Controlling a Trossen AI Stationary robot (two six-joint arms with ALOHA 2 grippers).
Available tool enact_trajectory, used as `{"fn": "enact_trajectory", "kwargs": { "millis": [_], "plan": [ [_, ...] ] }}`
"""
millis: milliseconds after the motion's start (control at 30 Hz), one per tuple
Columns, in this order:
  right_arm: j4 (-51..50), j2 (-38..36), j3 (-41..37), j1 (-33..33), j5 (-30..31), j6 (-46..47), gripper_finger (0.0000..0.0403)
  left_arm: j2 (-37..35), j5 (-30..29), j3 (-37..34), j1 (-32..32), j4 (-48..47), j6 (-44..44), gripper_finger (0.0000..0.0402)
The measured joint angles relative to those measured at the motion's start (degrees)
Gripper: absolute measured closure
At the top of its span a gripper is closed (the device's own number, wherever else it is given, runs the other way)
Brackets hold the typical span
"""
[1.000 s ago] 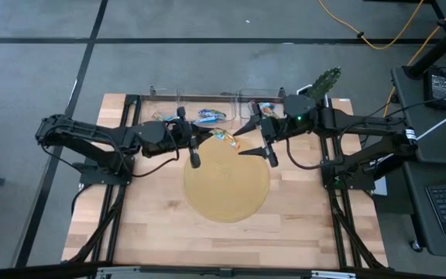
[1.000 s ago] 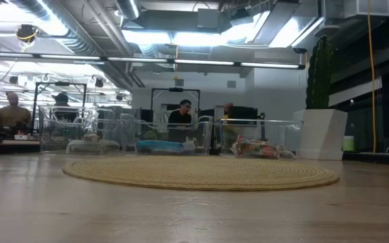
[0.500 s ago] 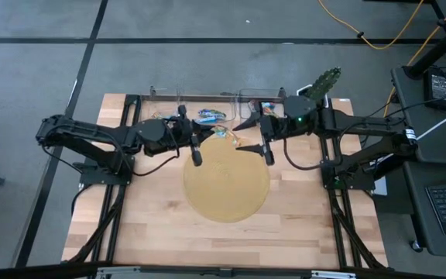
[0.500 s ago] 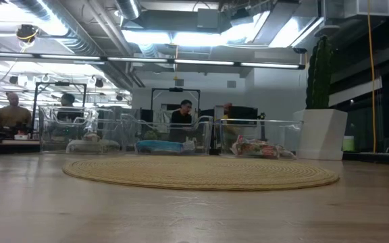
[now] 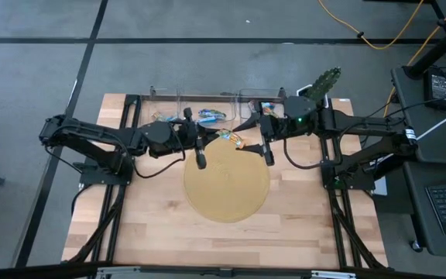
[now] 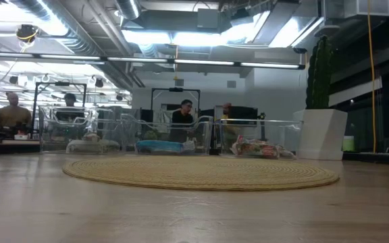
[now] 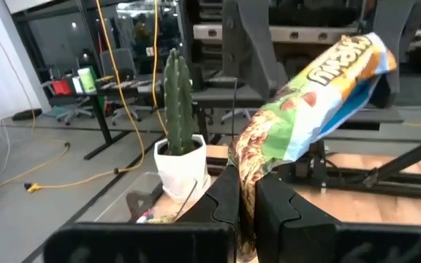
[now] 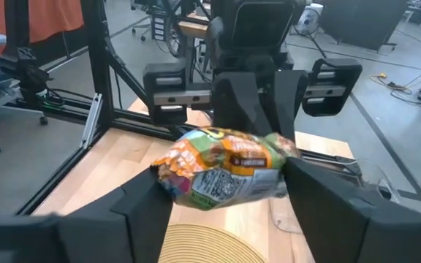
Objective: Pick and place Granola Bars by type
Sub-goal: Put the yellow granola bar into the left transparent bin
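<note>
A multicoloured granola bar (image 5: 230,138) with a green, orange and blue wrapper hangs in the air over the far edge of the round tan mat (image 5: 227,182). My left gripper (image 5: 214,140) is shut on it. My right gripper (image 5: 244,136) is open and faces the left one, its two fingers standing either side of the bar (image 8: 225,166). More bars lie in clear bins at the far edge: blue ones (image 5: 210,116) in the middle bin, multicoloured ones (image 5: 268,108) in the right bin. My left gripper pinches the bar's lower end (image 7: 244,174) between its two fingers, coming level from the table's left. The bar is lifted clear and slants up and away from the fingers to its free end (image 7: 364,55). My right gripper: I cannot tell whether its fingers (image 8: 146,199) touch the bar.
Three clear bins (image 6: 161,138) stand in a row along the far edge behind the mat (image 6: 201,173). A potted cactus (image 5: 322,82) in a white pot (image 6: 323,133) stands at the far right corner. Bare wood lies on the near half of the table (image 5: 223,240).
My left gripper has moved a little toward the table's right, carrying the bar closer in between the right gripper's open fingers. The bar has stayed lifted clear above the mat's far edge.
</note>
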Motion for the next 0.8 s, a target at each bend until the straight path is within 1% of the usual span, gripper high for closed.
{"fn": "enact_trajectory", "kwargs": {
  "millis": [233,633,800],
  "plan": [
    [-0.1,0.0,0.0,0.0,-1.0,1.5,0.0194,0.1,-0.3,0.0,0.0,0.0,-0.4,0.0396],
    [-0.1,0.0,0.0,0.0,-0.8,1.5,0.0305,0.1,-0.8,0.0,0.0,-2.0,-1.1,0.0395],
    [-0.1,0.0,0.0,0.0,-1.0,1.5,0.0344,0.1,0.6,0.0,0.0,-2.1,-1.4,0.0381]
  ]
}}
